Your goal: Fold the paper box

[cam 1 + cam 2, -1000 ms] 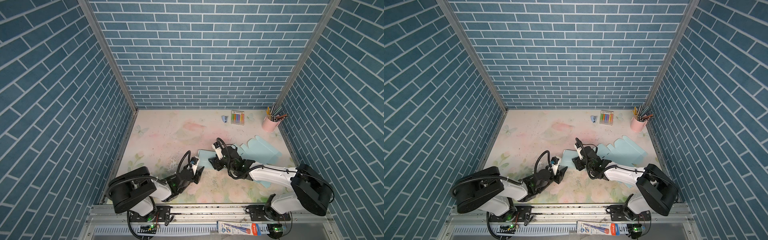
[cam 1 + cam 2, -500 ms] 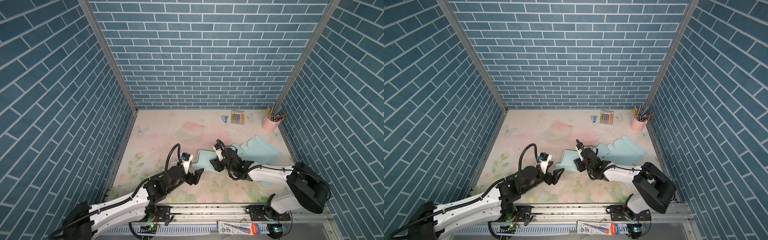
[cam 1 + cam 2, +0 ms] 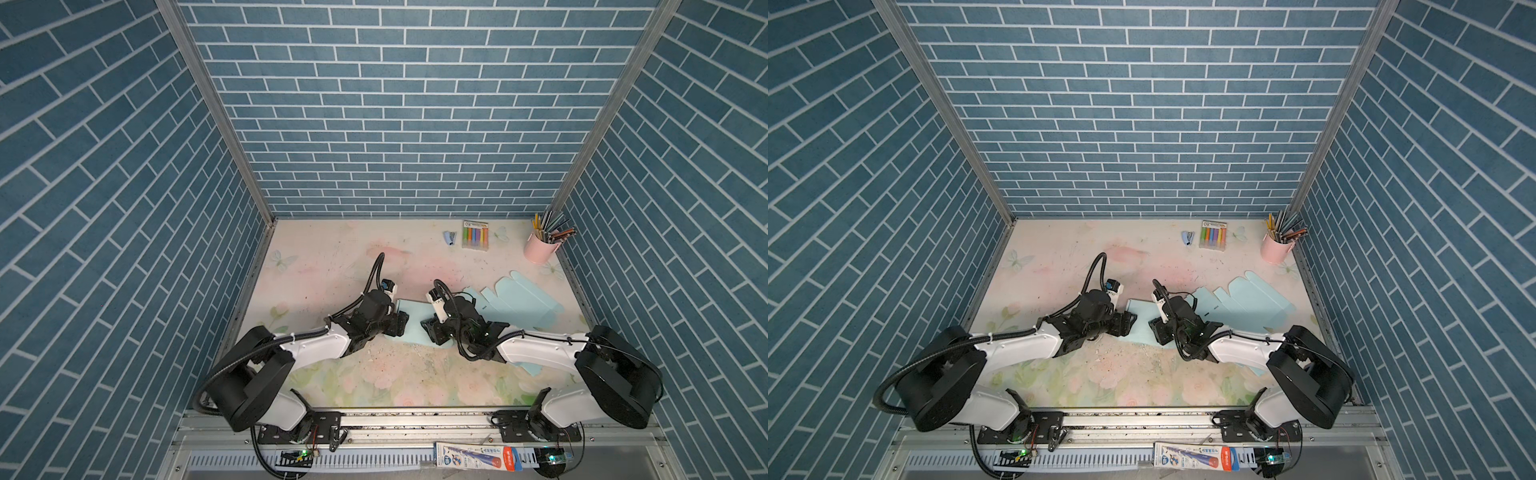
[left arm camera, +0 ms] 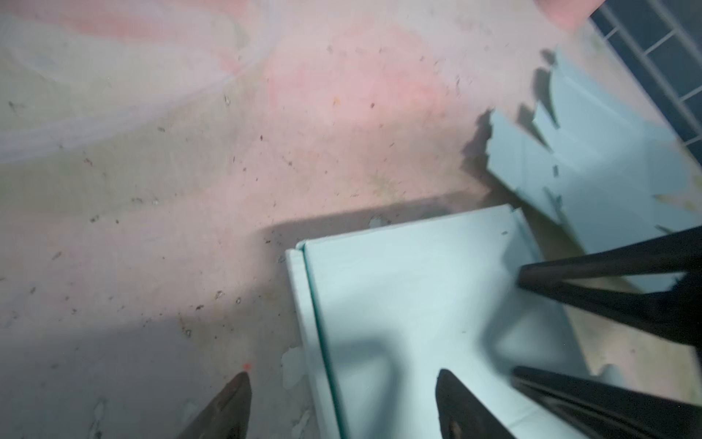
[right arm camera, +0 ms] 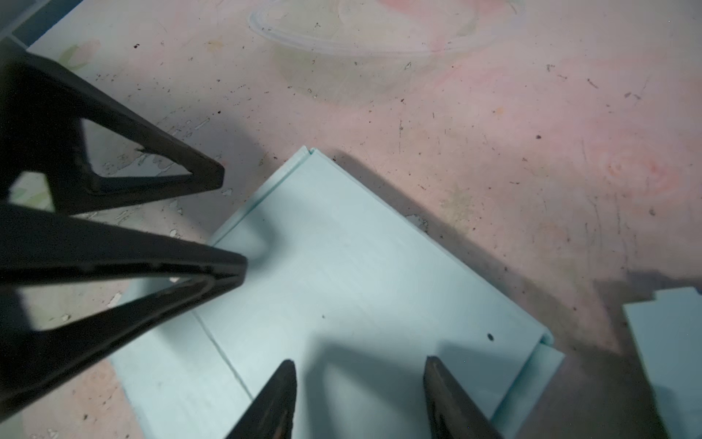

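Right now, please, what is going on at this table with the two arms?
Two robot arms are working on a pale blue paper box, which lies in the middle of the table with one panel folded over. The left gripper is open and straddles one edge of it. The right gripper is open above the opposite side. Neither seems to grip the paper. A flat cut-out sheet lies beyond, toward the pink pencil cup.
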Robot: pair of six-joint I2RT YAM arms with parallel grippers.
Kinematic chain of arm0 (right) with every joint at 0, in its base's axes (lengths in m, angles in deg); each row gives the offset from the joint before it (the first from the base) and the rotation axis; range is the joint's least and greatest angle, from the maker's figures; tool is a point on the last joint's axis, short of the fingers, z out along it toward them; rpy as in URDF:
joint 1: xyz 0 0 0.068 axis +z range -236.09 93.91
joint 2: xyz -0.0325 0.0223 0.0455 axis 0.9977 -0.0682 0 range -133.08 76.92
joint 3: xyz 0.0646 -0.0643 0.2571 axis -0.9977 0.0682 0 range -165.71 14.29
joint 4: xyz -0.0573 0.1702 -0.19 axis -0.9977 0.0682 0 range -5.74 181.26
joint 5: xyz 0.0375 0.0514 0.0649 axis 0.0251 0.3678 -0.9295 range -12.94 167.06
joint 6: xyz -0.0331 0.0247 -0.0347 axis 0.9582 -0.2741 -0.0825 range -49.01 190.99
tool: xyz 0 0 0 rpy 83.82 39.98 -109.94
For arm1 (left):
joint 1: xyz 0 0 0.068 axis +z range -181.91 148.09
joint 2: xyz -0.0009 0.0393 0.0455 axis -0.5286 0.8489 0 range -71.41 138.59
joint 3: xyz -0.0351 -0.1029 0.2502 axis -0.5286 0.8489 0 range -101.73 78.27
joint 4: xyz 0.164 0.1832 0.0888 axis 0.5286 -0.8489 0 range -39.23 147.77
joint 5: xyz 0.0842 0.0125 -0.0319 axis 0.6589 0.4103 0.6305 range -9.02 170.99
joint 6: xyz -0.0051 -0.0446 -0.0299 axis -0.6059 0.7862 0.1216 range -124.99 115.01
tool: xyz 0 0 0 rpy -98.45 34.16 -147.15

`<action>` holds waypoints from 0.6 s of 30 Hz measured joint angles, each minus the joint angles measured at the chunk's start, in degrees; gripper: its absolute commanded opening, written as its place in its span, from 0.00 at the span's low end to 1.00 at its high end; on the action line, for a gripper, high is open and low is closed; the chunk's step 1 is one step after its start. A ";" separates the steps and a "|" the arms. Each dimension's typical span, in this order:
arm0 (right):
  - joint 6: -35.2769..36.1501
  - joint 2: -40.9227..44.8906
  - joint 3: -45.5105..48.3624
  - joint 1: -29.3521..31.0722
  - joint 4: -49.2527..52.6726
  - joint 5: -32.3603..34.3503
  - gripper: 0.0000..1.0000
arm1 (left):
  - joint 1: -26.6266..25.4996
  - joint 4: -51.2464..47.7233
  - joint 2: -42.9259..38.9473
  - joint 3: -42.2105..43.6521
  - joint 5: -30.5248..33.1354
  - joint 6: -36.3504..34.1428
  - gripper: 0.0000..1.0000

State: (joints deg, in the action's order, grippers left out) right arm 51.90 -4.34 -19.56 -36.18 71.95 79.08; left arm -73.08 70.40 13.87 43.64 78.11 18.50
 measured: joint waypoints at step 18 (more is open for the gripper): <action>-12.11 5.73 5.75 -12.09 0.39 -16.26 0.68 | 0.33 5.22 0.44 2.64 -0.61 -0.39 0.53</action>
State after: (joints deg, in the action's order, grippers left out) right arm 39.79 1.39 -13.81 -48.27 72.34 62.82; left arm -72.75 75.62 14.31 46.28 77.50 18.10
